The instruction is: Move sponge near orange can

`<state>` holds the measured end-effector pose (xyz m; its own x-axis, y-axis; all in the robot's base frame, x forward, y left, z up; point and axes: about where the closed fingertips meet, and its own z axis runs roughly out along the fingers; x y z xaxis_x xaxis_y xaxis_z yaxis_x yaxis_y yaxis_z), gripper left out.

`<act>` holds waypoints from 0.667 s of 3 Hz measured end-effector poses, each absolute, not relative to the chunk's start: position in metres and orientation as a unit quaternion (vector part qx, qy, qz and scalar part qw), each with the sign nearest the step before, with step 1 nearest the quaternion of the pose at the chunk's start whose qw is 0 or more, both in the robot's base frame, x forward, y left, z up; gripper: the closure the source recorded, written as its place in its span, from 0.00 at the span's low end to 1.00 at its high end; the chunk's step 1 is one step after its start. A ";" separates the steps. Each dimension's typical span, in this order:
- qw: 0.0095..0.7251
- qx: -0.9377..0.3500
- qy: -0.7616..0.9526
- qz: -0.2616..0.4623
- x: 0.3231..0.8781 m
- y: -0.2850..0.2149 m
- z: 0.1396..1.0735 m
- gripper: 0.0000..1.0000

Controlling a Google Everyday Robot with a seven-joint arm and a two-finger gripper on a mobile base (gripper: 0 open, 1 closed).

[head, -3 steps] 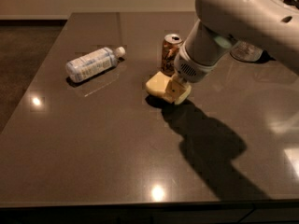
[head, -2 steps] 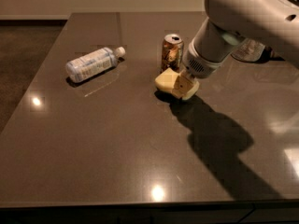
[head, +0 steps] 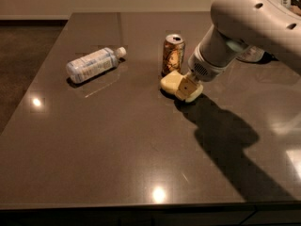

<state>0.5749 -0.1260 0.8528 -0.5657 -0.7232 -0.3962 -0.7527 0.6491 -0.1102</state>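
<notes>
The orange can point(head: 173, 54) stands upright at the back middle of the dark table point(head: 117, 149). The pale yellow sponge point(head: 170, 82) lies low at the table surface just in front of the can, nearly touching its base. My gripper point(head: 190, 88) reaches down from the upper right at the sponge's right end. Its cream fingers point(head: 194, 92) are opening at the sponge and cover that end. The white arm point(head: 244, 22) fills the upper right corner.
A clear plastic bottle with a white cap point(head: 93, 64) lies on its side at the back left. A pale object point(head: 249, 55) is partly hidden behind the arm at the right. The table's front edge point(head: 141, 206) runs along the bottom; floor lies to the left.
My gripper has moved right and toward the back with the sponge, bringing the sponge closer to the can. The can and the bottle have not moved.
</notes>
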 end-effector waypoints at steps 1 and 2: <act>0.208 -0.418 0.884 0.035 0.574 -0.125 0.853 0.13; 0.208 -0.419 0.883 0.035 0.574 -0.125 0.854 0.00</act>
